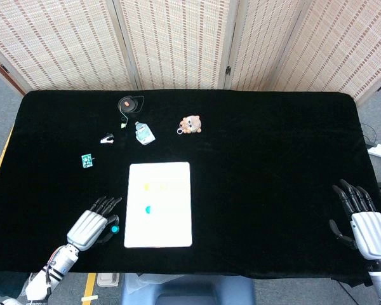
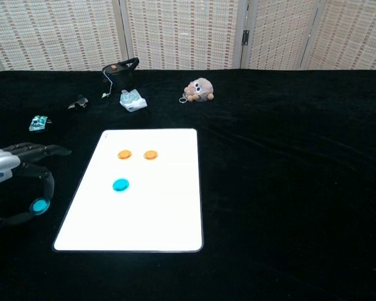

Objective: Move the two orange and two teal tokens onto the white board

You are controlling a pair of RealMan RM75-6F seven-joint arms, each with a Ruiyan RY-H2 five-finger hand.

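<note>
Just left of the white board (image 2: 175,213), the left hand (image 2: 15,182) pinches the last teal token (image 2: 37,206), other fingers spread, apparently to join the three there; right hand (image 1: 362,222) rests open.

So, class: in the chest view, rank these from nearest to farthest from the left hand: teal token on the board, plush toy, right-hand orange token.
From the left hand:
1. Teal token, on the board's left half.
2. Right-hand orange token, higher up the board.
3. Plush toy, off the board, toward the table's far side.
</note>
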